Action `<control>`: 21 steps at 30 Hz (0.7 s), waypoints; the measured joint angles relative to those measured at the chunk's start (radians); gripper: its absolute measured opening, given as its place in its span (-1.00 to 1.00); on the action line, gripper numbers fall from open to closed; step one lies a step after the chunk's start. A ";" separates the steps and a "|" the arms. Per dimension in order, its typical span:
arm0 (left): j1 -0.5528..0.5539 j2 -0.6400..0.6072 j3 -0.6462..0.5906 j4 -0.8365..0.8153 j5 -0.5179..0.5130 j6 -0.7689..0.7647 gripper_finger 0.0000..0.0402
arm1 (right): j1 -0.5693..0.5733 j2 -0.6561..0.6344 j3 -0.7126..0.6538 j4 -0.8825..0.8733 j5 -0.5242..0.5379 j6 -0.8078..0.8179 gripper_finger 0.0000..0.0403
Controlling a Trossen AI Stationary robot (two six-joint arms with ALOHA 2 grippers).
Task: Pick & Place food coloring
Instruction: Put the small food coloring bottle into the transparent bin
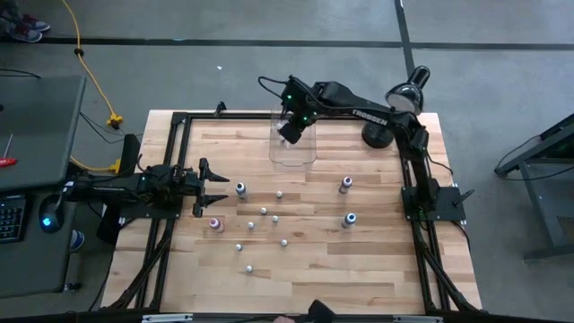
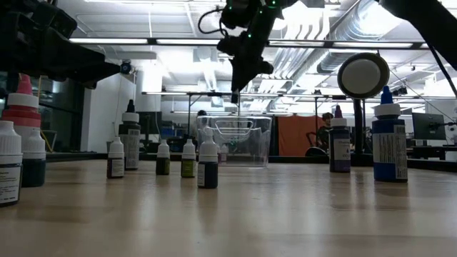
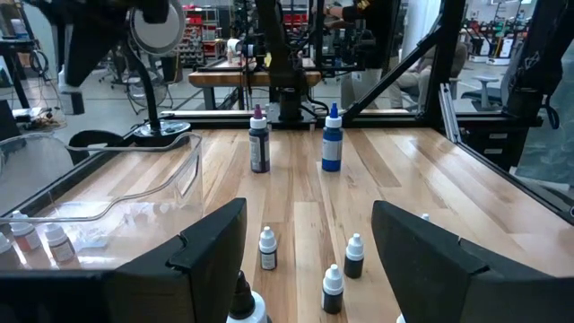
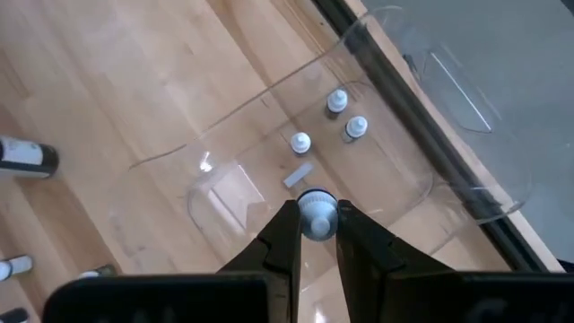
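Above the bin, right gripper pinches a bottle cap-up, hanging straight over 3 inside; left gripper waits open, farther away.

we see: clear bin under the dark right gripper | white-capped bottle between its fingers | pale wood table | black frame
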 joint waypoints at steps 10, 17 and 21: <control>0.000 0.000 0.000 0.000 0.000 0.000 0.19 | -0.051 0.043 0.000 0.024 -0.055 0.024 -0.78; 0.000 0.000 0.000 0.000 -0.001 0.000 0.19 | -0.075 0.086 0.000 0.035 -0.111 0.059 -0.78; 0.000 0.000 0.000 0.000 -0.001 0.000 0.19 | -0.087 0.117 0.000 0.034 -0.148 0.087 -0.78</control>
